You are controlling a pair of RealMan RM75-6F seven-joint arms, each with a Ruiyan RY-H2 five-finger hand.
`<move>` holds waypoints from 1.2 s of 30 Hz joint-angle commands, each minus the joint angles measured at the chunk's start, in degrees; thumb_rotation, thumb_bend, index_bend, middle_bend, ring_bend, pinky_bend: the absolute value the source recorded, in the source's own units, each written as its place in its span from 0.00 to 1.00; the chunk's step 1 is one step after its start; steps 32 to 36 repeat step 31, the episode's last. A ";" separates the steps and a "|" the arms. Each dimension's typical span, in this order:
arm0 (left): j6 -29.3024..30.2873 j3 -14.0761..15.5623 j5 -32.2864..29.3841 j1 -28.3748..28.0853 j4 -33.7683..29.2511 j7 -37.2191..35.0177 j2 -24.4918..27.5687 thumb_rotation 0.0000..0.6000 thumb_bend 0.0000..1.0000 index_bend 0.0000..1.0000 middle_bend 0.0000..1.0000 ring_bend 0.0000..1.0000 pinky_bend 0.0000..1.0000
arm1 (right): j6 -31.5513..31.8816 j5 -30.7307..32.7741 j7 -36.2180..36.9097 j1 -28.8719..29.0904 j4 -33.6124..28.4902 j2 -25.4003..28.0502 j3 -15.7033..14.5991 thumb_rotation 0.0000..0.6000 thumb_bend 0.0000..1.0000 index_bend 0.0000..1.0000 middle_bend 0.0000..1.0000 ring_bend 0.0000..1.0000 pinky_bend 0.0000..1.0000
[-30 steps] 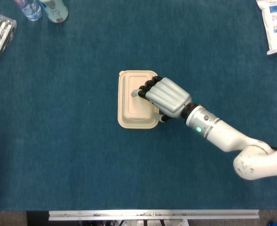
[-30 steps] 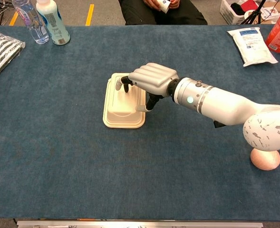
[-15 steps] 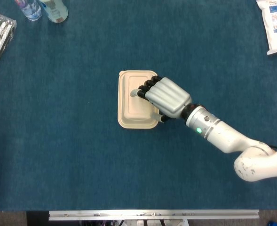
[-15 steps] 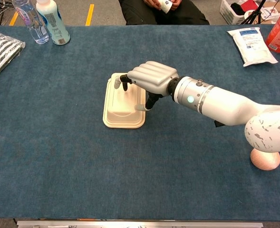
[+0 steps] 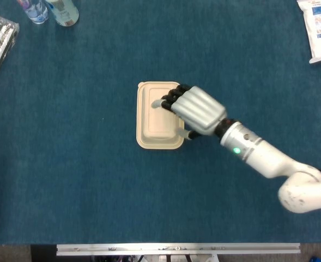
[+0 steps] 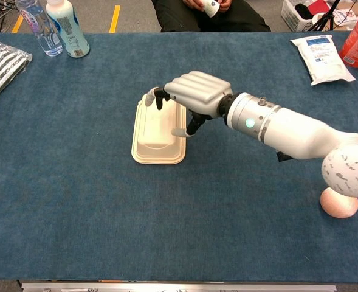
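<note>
The right hand [image 5: 195, 109] [image 6: 194, 92] hangs palm-down over the right half of the box [image 5: 157, 117] [image 6: 157, 131], fingers [image 6: 156, 97] curled downward above the lid and the thumb [image 6: 180, 131] low by the box's right rim — whether any tip touches cannot be told, and it grips nothing. The beige box lies closed on the blue table [image 5: 67, 164] [image 6: 75, 201], under and just left of the hand — two bottles [image 6: 54, 27] and a striped cloth [image 6: 2, 61] far off to its left, a white pack [image 6: 321, 58] well away to its right.
</note>
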 commanded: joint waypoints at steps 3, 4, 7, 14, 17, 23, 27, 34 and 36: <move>-0.81 -0.54 -0.73 -0.52 0.80 -0.48 -0.05 1.00 0.40 0.33 0.34 0.32 0.28 | 10.92 -4.86 1.16 -8.30 -7.03 10.85 -3.32 1.00 0.23 0.25 0.35 0.26 0.25; -1.03 -0.66 -0.86 -0.68 0.98 -0.56 -0.05 1.00 0.40 0.33 0.34 0.32 0.28 | 12.97 -5.31 1.22 -10.07 -7.68 12.60 -4.19 1.00 0.23 0.25 0.35 0.26 0.25; -1.78 -1.00 -1.24 -1.21 1.62 -0.67 -0.24 1.00 0.40 0.33 0.34 0.32 0.28 | 20.26 -7.49 3.09 -15.82 -7.93 16.43 -6.62 1.00 0.22 0.25 0.36 0.26 0.26; -4.62 -1.69 -1.23 -3.58 2.34 0.20 -1.59 1.00 0.40 0.33 0.34 0.32 0.28 | 33.69 -9.70 7.20 -28.08 -6.50 23.20 -10.92 1.00 0.21 0.25 0.36 0.26 0.25; -5.27 -2.07 -0.97 -4.53 2.24 0.88 -2.19 1.00 0.40 0.33 0.34 0.32 0.28 | 37.42 -10.12 8.21 -31.69 -6.15 24.65 -11.55 1.00 0.21 0.25 0.36 0.26 0.25; -5.15 -2.67 -0.43 -5.62 2.14 3.00 -3.67 1.00 0.40 0.33 0.34 0.32 0.28 | 42.20 -9.96 9.87 -37.87 -5.24 25.90 -12.58 1.00 0.21 0.25 0.36 0.26 0.25; -5.47 -2.70 -0.24 -6.15 1.72 3.59 -3.98 1.00 0.40 0.33 0.34 0.32 0.28 | 42.78 -9.74 10.96 -40.03 -4.49 26.17 -12.53 1.00 0.21 0.25 0.36 0.26 0.25; -5.73 -2.62 -0.25 -6.49 1.37 4.14 -4.04 1.00 0.40 0.33 0.34 0.32 0.28 | 42.15 -10.05 11.87 -40.83 -3.80 26.00 -11.85 1.00 0.21 0.25 0.36 0.26 0.26; -5.73 -2.62 -0.25 -6.49 1.37 4.14 -4.04 1.00 0.40 0.33 0.34 0.32 0.28 | 42.15 -10.05 11.87 -40.83 -3.80 26.00 -11.85 1.00 0.21 0.25 0.36 0.26 0.26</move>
